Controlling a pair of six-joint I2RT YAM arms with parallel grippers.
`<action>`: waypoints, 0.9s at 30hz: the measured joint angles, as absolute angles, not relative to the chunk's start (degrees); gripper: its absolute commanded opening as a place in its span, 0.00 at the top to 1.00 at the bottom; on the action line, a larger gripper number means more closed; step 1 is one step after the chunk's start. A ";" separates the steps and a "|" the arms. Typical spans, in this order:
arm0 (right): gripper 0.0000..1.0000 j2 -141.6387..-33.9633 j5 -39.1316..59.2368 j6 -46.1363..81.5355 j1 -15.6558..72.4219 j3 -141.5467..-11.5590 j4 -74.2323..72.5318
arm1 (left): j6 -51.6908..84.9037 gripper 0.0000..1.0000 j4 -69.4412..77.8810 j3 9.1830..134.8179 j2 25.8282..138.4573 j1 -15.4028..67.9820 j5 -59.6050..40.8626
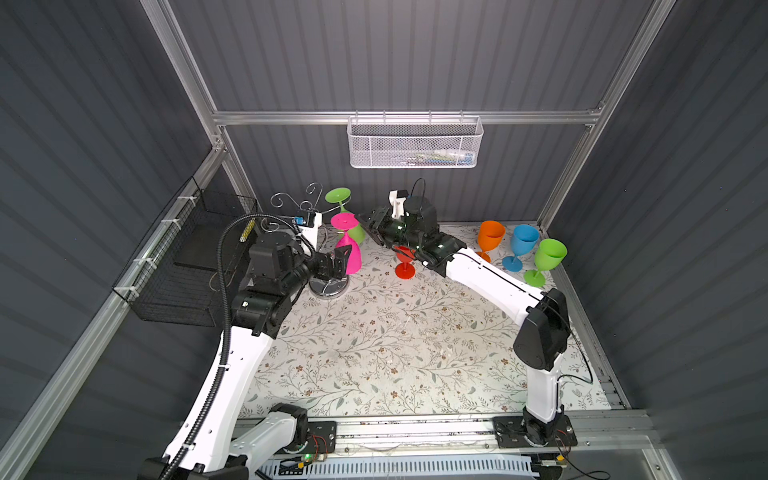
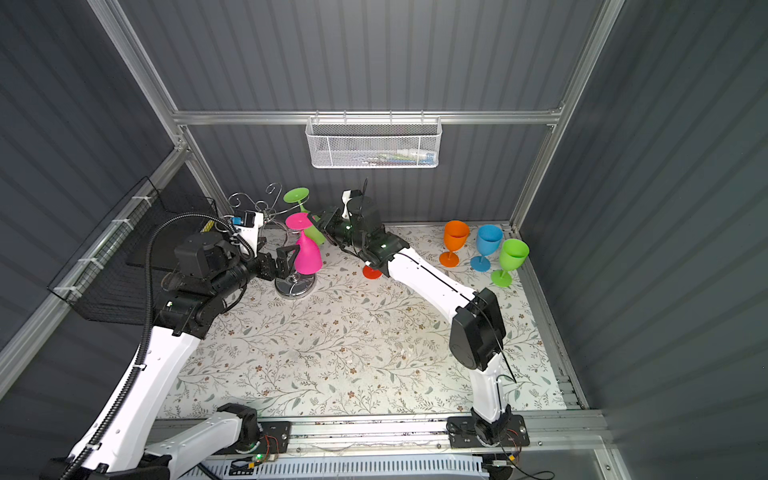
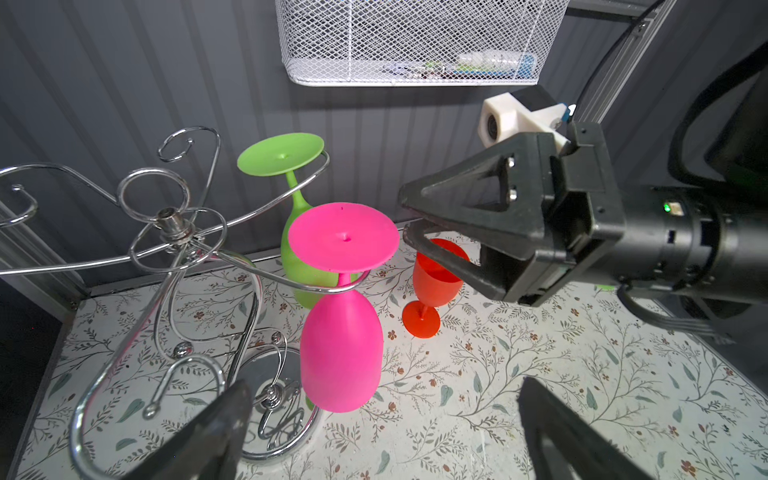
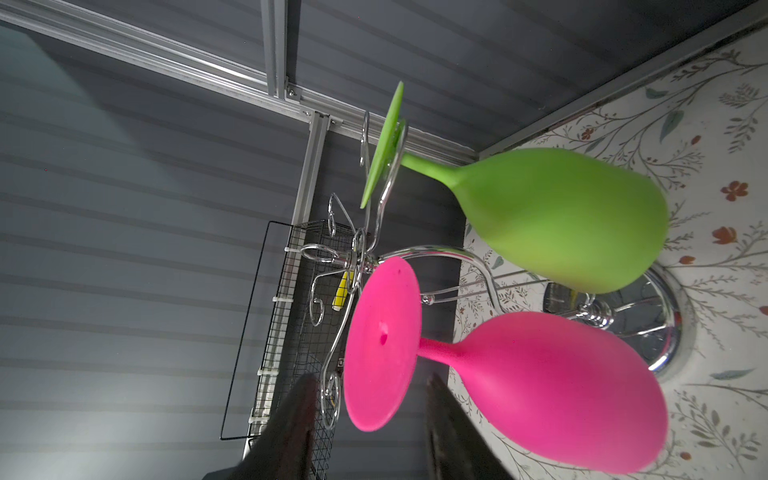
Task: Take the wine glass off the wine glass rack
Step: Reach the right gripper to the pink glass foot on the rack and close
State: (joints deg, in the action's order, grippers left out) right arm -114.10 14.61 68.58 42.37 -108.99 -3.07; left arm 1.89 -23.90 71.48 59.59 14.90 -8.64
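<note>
- Pink wine glass (image 3: 340, 349) hangs bowl-down from one arm of the wine glass rack (image 3: 174, 226); green glass (image 3: 280, 154) on the next arm.
- Right gripper (image 3: 407, 216): jaws part-narrowed, tips just beside pink foot, nothing held.
- Left gripper (image 3: 386, 432): jaws wide, near pink bowl.
- Risk: pinch on thin foot rim slips; crooked pull tips rack, knocks green glass.

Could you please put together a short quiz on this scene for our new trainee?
1. How many glasses hang upside down on the wine glass rack?
2. True or false: the left gripper stands open near the hanging pink glass.
3. Which standing glass is closest to the rack? A the orange glass, B the red glass, C the blue glass.
Key: 1 two; 2 true; 3 B.
</note>
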 measured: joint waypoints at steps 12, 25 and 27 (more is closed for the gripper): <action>0.71 -119.20 14.79 69.63 42.30 -112.75 -1.61 | 1.89 0.00 -20.69 70.72 55.96 14.90 -9.13; 1.00 -119.61 12.84 68.14 42.33 -116.27 -0.38 | 1.63 0.00 -20.49 68.90 55.59 14.90 -9.06; 1.00 -119.55 12.43 67.90 42.41 -116.25 -0.23 | 1.63 0.00 -20.47 68.79 55.51 14.90 -9.04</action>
State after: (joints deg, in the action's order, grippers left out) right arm -119.55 12.43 67.90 42.41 -116.25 -0.23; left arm 1.63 -20.47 68.79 55.51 14.90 -9.04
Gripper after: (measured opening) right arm 0.044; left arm 0.997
